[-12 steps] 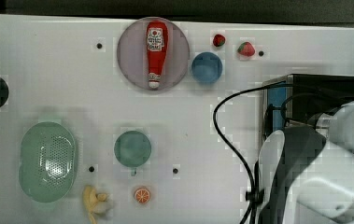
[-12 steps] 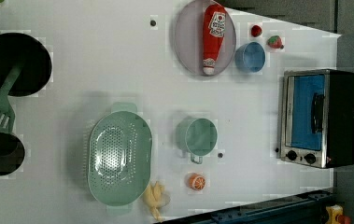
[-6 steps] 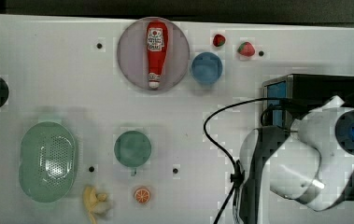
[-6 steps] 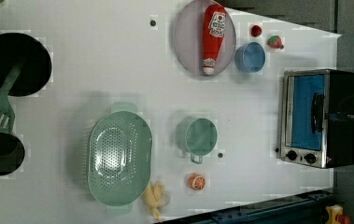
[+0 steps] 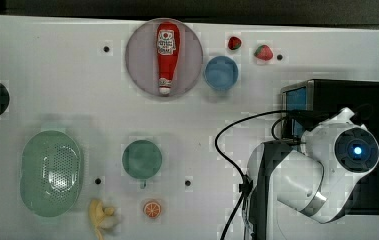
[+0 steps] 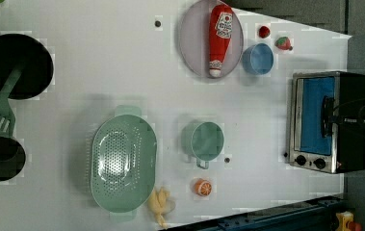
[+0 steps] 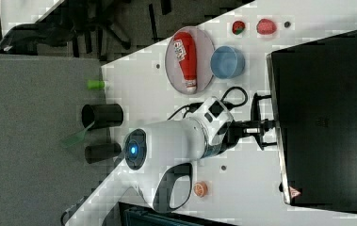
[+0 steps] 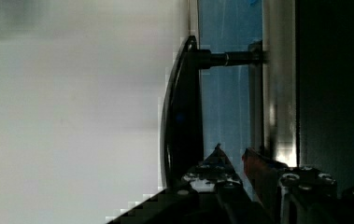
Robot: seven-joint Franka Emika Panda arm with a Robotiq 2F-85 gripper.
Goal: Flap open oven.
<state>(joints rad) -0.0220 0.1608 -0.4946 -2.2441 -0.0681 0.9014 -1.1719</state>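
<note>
Change: a second ago we see the arm low at the right of the top view, its white body already over the oven's lower part; now it has come down nearer the table, and the dark gripper (image 7: 261, 126) shows in the right view at the oven's front edge.
Meaning for the task: we judge the approach all but finished; the door is not yet flapped open, for in the left view the blue glass sits flat in its silver frame.
Oven: the oven (image 6: 328, 121) stands at the right edge of the left view, on the white surface (image 6: 122, 77), knobs toward the lower part of the frame.
Handle: the black bar handle (image 8: 180, 112) runs up the middle of the wrist view, standing off the blue glass on a short post.
Gripper: we see its jaws only slightly parted, one finger (image 8: 214, 163) in the gap between handle and glass, the other beside the silver frame.
Hold: we see nothing clamped between the jaws; the near finger lies just beside the bar, and we cannot tell whether it touches.
Next move: we judge a hook-and-pull away from the oven face to be needed.
Risk: the finger may slip off the rounded bar.
</note>
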